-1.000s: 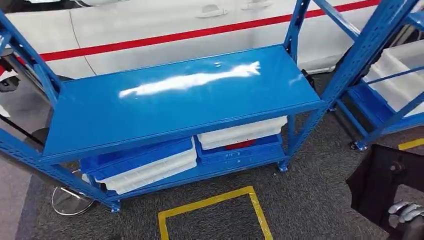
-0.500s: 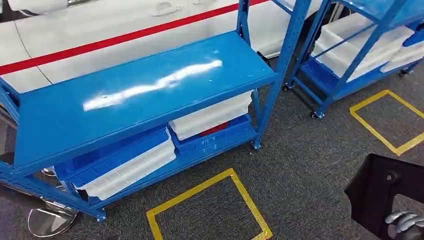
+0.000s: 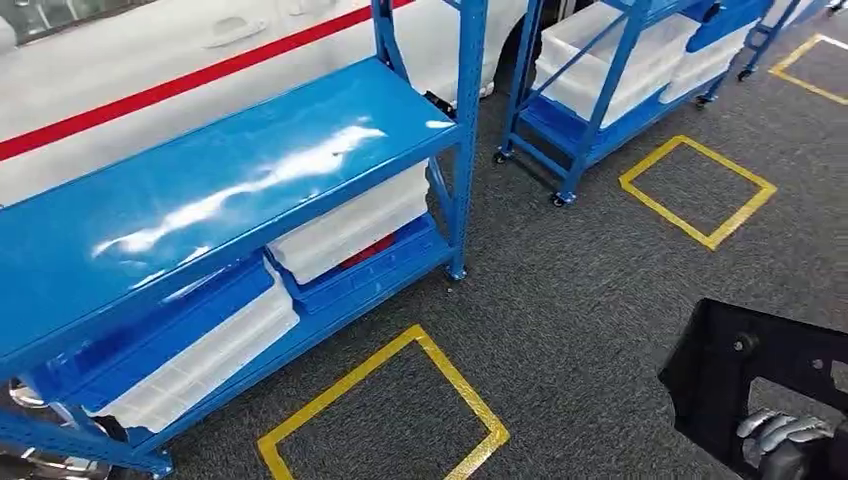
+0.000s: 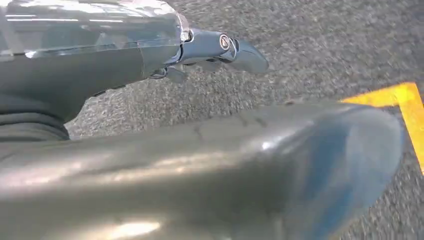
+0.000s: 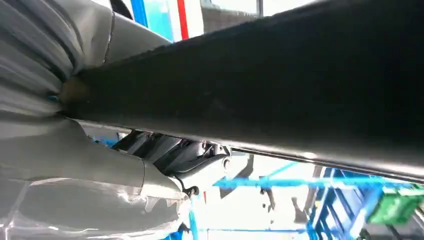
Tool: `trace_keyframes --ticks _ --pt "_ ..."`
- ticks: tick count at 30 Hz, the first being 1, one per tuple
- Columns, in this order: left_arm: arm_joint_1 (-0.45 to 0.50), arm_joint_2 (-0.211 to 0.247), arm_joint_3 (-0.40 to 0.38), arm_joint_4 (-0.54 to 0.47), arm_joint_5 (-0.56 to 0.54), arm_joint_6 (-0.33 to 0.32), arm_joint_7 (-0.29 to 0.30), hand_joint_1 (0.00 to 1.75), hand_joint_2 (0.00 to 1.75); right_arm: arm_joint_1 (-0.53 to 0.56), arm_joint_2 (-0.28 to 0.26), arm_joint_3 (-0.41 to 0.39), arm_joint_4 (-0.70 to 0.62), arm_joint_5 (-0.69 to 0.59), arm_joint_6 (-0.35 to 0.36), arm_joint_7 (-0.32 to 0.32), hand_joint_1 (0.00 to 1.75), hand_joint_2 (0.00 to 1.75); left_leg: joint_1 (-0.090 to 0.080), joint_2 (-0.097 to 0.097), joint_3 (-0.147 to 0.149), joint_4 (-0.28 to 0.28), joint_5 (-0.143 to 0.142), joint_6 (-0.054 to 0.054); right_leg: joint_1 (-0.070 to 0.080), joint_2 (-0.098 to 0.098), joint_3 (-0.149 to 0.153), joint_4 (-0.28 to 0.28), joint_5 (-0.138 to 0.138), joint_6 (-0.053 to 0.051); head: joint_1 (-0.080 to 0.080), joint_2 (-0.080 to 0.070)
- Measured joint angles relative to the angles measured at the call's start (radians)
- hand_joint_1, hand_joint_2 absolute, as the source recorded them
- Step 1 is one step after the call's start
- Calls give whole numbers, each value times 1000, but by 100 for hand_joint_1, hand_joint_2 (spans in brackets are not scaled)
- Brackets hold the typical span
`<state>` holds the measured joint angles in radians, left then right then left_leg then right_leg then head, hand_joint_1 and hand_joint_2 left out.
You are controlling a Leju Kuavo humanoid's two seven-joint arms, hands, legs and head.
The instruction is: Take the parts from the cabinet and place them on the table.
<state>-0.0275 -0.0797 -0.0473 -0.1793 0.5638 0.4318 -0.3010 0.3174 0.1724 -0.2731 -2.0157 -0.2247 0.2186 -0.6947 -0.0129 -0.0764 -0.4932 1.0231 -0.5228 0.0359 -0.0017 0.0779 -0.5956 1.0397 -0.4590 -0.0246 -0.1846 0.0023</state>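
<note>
My right hand (image 3: 787, 437) grips a flat black part (image 3: 757, 372) low at the right of the head view, above the grey carpet. The right wrist view has the same black part (image 5: 280, 85) running across the picture, with my right hand (image 5: 100, 165) wrapped under it. My left hand (image 4: 125, 75) hangs over the carpet with its fingers (image 4: 225, 47) held out and nothing in it. The blue cabinet rack (image 3: 200, 190) stands at the left, its top shelf bare and shiny. White and blue trays (image 3: 340, 230) lie on its lower shelf.
A second blue rack (image 3: 590, 120) with white bins (image 3: 620, 60) stands at the back right. Yellow tape squares mark the carpet in front of each rack (image 3: 385, 410) (image 3: 697, 190). A white car with a red stripe (image 3: 150, 90) stands behind the racks.
The whole view has swung to the right: the first rack slid left in the picture and the second rack and its yellow square came in. My right hand still holds the black part.
</note>
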Motion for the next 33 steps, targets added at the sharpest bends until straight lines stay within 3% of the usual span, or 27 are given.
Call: trace_keyframes --ticks 1,3,4,5,6,7,9,10,11,12,13,14,15,16,17,19,20,21,22,24,25,26,28,29,30,31,33 --pt "0 -3 3 0 1 1 1 0 0 -7 0 11 0 5 -6 0 175 175 -2 3 4 -13 9 -8 -7 14 -6 0 8 7 0 0" --pt "-8 -3 5 0 7 5 5 0 0 -18 0 31 0 17 -24 0 175 175 -8 20 -1 -19 11 -6 -15 35 -13 -5 20 20 0 0" --pt "-11 -5 6 0 13 10 9 0 0 -26 0 42 0 21 -36 0 175 175 -6 32 3 -37 22 -2 -11 47 -14 -10 27 29 0 0" --pt "-13 -9 8 0 13 15 14 0 0 -33 -2 50 2 24 -44 0 175 175 5 52 12 -55 37 -4 -10 9 -18 5 19 25 0 0" --pt "-13 -10 11 0 12 23 15 0 0 -45 -4 60 2 26 -52 -1 175 175 4 58 11 -64 43 5 -5 -34 -33 31 -11 30 1 0" --pt "-12 -12 13 0 13 31 20 0 0 -58 -9 74 5 27 -59 0 175 175 4 74 6 -64 46 8 -7 -53 -62 95 -58 36 0 0" --pt "-9 -17 14 0 14 47 23 0 0 -67 -14 97 10 27 -68 0 175 175 4 99 -3 -61 48 5 -16 -65 -120 237 -126 49 0 0" --pt "-8 -19 16 0 14 55 25 0 0 -68 -18 106 14 27 -71 0 175 175 5 113 -7 -59 49 3 -22 -68 -132 274 -132 55 0 0" --pt "-7 -23 18 0 14 63 26 0 0 -70 -22 116 17 26 -72 0 175 175 6 127 -11 -55 49 2 -28 -73 -119 259 -113 62 0 0" --pt "-8 -26 19 0 14 69 27 0 0 -75 -26 125 22 25 -74 0 175 175 8 139 -15 -49 47 -2 -33 -81 -83 198 -78 68 0 0" --pt "-9 -29 19 0 15 72 29 0 0 -81 -30 132 25 25 -74 0 175 175 12 149 -19 -40 43 -8 -36 -94 -31 112 -40 72 0 0" --pt "-9 -31 20 0 15 76 29 0 0 -88 -34 140 28 24 -75 0 175 175 14 159 -22 -28 37 -16 -38 -122 21 26 -12 76 0 0" --pt "-9 -30 21 0 15 79 29 0 0 -99 -37 147 34 22 -77 0 175 175 7 168 -31 -20 31 -27 -23 -148 28 7 -38 65 0 0" --pt "-9 -32 21 0 16 80 29 0 0 -106 -39 154 37 19 -83 -1 175 175 7 173 -33 -10 26 -33 -27 -131 23 2 -27 46 0 0" --pt "-11 -33 21 0 16 80 28 0 0 -109 -42 159 40 16 -88 0 175 175 7 179 -30 -10 28 -38 -20 -123 19 5 -27 40 0 0" --pt "-13 -35 21 0 16 80 27 0 0 -111 -50 163 44 10 -94 0 175 175 9 194 -27 -12 31 -48 -20 -107 13 3 -22 26 0 0" --pt "-12 -35 21 0 16 80 27 0 0 -112 -52 164 45 10 -95 0 175 175 15 173 -33 -6 20 -58 -25 -99 13 -2 -15 16 0 0" --pt "-11 -35 22 0 16 80 26 0 0 -116 -52 167 47 8 -95 -1 175 175 18 128 -42 24 -10 -61 -25 -91 9 -3 -12 10 0 0" --pt "-8 -35 22 0 16 78 26 0 0 -122 -53 170 49 7 -95 -1 175 175 19 104 -70 88 -54 -61 -23 -81 4 -3 -9 6 0 0" --pt "-4 -35 24 0 22 72 22 0 0 -125 -53 175 53 7 -96 -1 175 175 19 89 -137 243 -126 -62 -18 -60 -4 -3 -4 0 0 0" --pt "-1 -35 27 0 31 66 17 0 0 -124 -53 178 56 7 -96 -1 175 175 19 87 -160 295 -139 -60 -15 -47 -7 -2 -2 -1 0 0" --pt "2 -35 33 0 37 59 12 0 0 -125 -54 182 60 8 -96 -1 175 175 19 87 -161 299 -124 -56 -13 -33 -8 -2 0 -1 0 0" --pt "2 -36 43 0 46 53 -1 0 0 -126 -53 189 63 13 -97 -1 175 175 18 77 -95 164 -36 -44 -10 -1 -7 -1 3 1 0 0" --pt "2 -36 45 0 47 51 -5 0 0 -126 -53 191 64 17 -98 -1 175 175 17 53 -52 73 9 -37 -10 12 -6 -1 5 4 0 0" --pt "4 -35 47 0 48 51 -8 0 0 -126 -53 194 64 19 -98 -1 175 175 17 -17 -27 10 18 -29 -15 20 -10 -1 7 7 0 0" --pt "7 -35 48 0 49 51 -11 0 0 -128 -54 196 64 19 -97 -2 175 175 19 -42 -24 -9 17 -27 -13 32 -17 2 12 15 0 0" --pt "2 -36 48 0 49 51 -17 0 0 -120 -54 197 64 18 -92 -1 175 175 11 -20 -24 -9 16 -28 -26 59 -27 -2 22 30 0 0"
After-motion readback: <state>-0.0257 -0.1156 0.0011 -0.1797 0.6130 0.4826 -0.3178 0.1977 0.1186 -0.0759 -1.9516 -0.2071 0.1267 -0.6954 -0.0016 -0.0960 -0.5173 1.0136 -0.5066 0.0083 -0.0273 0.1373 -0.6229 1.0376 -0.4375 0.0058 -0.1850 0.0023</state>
